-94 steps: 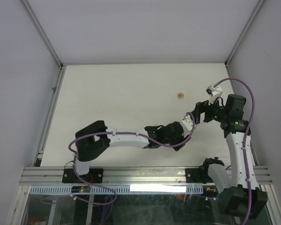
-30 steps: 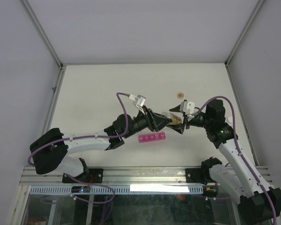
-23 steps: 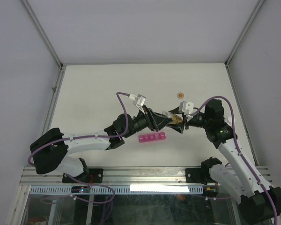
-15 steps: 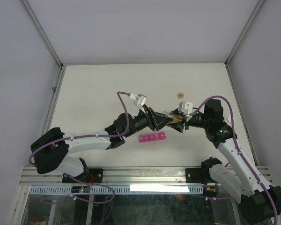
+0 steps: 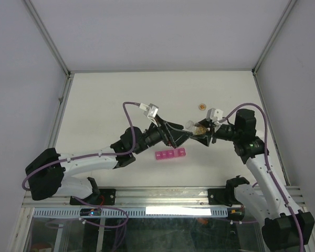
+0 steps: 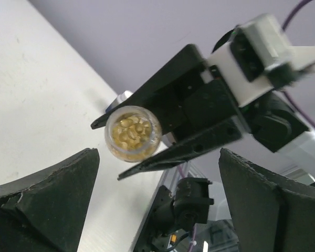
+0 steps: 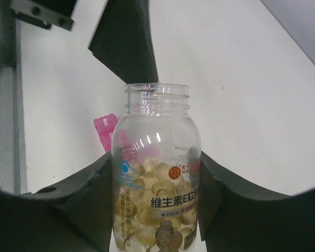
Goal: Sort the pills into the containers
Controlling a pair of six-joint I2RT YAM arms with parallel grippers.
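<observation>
A clear uncapped bottle (image 7: 156, 178) full of yellow pills (image 7: 153, 195) is clamped between the fingers of my right gripper (image 7: 156, 210), which is shut on it above the table. In the top view the bottle (image 5: 195, 127) hangs sideways, its mouth toward my left gripper (image 5: 186, 135). That gripper is open and holds nothing. In the left wrist view the bottle's mouth (image 6: 133, 133) shows the pills, just beyond my wide-open left gripper (image 6: 157, 202). The magenta containers (image 5: 170, 154) lie on the table below both grippers, and one end of the containers (image 7: 106, 132) shows behind the bottle.
A small round orange-brown thing (image 5: 202, 106) lies on the white table (image 5: 121, 105) beyond the grippers. Grey walls and metal rails (image 5: 60, 113) close the table in. A black finger of the left gripper (image 7: 127, 44) stands just past the bottle's mouth.
My left gripper has opened and let go of the bottle, and drawn back a little to the left. My right gripper has closed on the bottle and now holds it alone.
</observation>
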